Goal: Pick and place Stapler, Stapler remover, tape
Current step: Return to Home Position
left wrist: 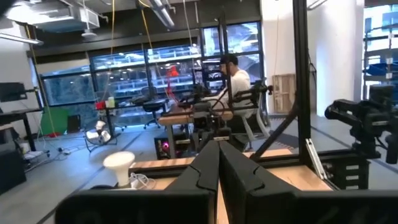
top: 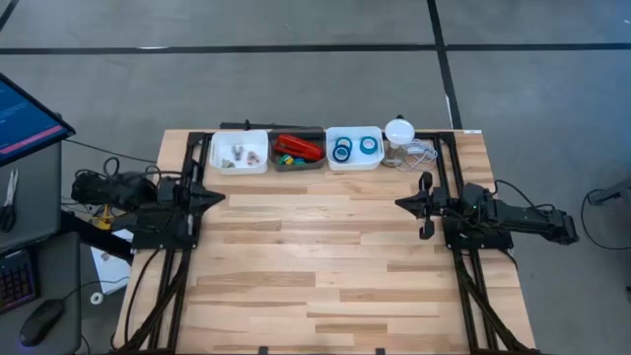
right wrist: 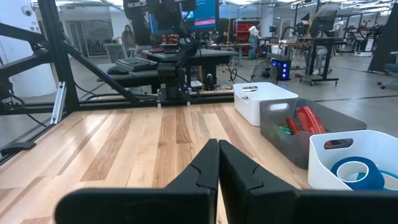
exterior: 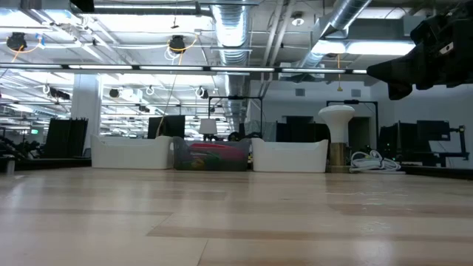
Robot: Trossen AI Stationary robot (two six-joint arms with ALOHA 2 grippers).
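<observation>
step: homing | left pincer (top: 221, 198) closed, empty, well short of the grey bin (top: 296, 168), to its left | right pincer (top: 398, 204) closed, empty, well short of it, to its right | stapler (top: 299, 147) inside grey bin; tape (top: 344, 150) in white bin (top: 355, 166) just right of it | advice: retract both arms slowly and clear of the bins; nothing looks left for you to carry

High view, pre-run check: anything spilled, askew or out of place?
Nothing stands out: bright-red bar-shaped stapler in grey middle bin, blue ring-shaped tape rolls in right white bin; left gripper, right gripper parked apart.
</observation>
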